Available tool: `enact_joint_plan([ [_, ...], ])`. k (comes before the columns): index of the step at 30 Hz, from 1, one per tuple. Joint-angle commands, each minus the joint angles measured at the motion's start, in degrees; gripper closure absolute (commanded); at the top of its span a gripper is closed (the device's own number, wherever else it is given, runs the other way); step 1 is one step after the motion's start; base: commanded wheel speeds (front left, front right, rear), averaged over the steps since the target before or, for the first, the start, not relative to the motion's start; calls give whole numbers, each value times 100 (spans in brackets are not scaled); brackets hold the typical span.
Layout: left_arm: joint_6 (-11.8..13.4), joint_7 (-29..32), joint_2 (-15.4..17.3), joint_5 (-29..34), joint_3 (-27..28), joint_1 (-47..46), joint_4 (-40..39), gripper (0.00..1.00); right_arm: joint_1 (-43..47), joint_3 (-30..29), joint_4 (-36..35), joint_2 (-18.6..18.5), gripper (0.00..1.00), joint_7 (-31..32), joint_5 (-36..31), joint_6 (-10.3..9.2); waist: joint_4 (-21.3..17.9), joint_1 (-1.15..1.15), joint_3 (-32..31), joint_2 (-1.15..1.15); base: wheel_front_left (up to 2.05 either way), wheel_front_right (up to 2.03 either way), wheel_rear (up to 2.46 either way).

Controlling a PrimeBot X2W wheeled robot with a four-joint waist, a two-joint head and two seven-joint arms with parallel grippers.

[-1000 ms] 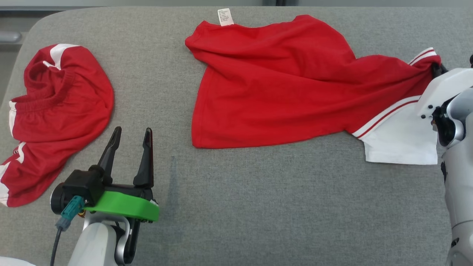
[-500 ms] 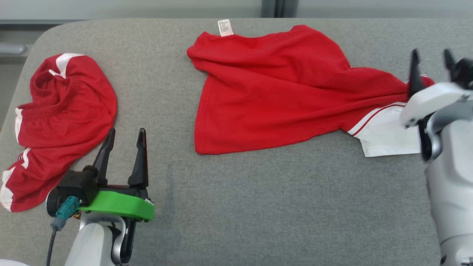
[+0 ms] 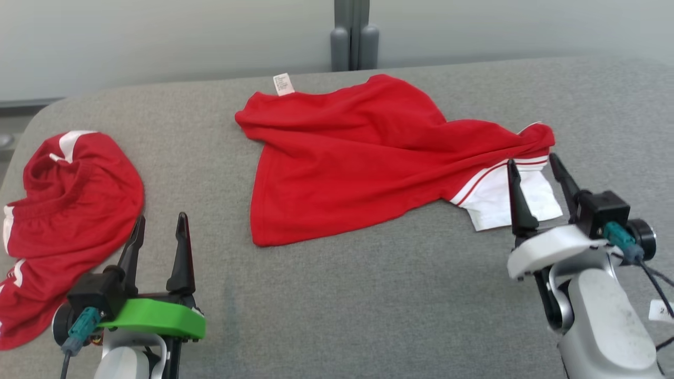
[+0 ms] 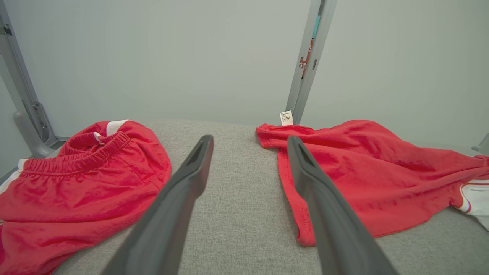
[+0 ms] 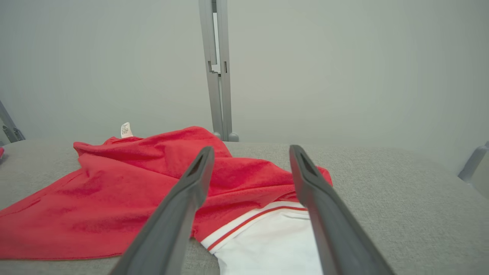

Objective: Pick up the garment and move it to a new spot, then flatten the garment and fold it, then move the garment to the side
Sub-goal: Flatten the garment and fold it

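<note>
I see shirt rumpled, far-centre on counter. Right pincer spread, empty, at shirt's right end. Left pincer spread, empty, beside shorts at left.

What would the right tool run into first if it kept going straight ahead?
Likely the red shirt: the open right tool points over its white sleeve at the bunched red shoulder. Height above the cloth is unclear, so it might pass over.
</note>
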Motion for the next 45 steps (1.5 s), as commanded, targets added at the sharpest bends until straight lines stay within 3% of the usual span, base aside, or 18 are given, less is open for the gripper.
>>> enact_joint_plan([
  [1, -10, 1, -16, 49, 37, 125, 19, 0, 165, 19, -153, 34, 0, -34, -28, -4, -187, 0, -224, 0, 0, 0, 0],
  [12, -10, 1, -154, 70, 255, 468, 245, 0, 1090, 109, -885, 226, 0, 208, -49, -4, -270, 0, -549, 0, 0, 0, 0],
  [24, -11, 0, -192, 121, 183, 469, 331, 0, 1264, 139, -1130, 264, 0, 456, 105, -4, -261, 0, -608, 0, 0, 0, 0],
  [35, -10, 0, -141, 129, -10, 358, 543, 0, 1105, -9, -1102, 245, 0, 578, 59, -4, -270, 0, -585, 0, 0, 0, 0],
  [45, -10, 219, -35, -247, -710, -622, 1664, 0, 393, -338, -409, 126, 0, 1248, 245, -5, -343, 0, -5, 0, 0, 0, 0],
])
